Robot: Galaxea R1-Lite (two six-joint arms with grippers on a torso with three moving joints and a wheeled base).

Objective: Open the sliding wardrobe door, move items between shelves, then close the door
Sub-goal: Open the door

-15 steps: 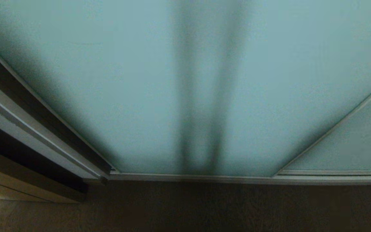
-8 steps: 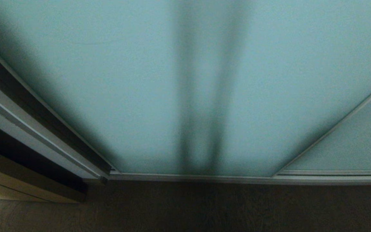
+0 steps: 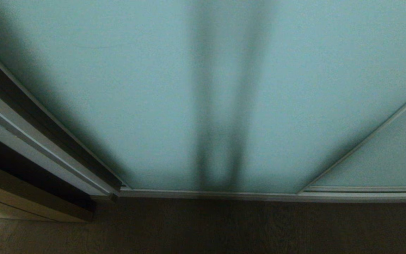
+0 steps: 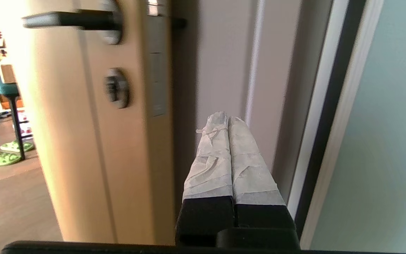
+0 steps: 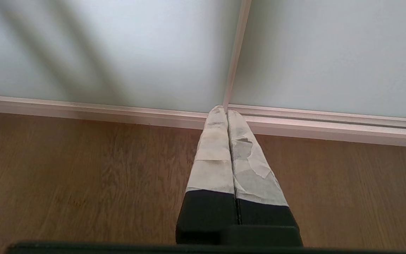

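Pointing left gripper (image 4: 228,118), pressed closed and empty, toward wall beside sliding wardrobe door (image 4: 393,141); right gripper (image 5: 223,110) likewise closed, empty.

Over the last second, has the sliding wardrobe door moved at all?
No. In the head view the sliding wardrobe door keeps its left edge at the same spot on the bottom track.

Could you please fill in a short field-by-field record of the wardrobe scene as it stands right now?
door: sliding wardrobe door, frosted glass, covering the opening
shelves and items: not visible
left tool: shut, empty, beside the door's left frame
right tool: shut, empty, low over the wooden floor
nearby: wooden room door with black handle
task stage: door not yet opened
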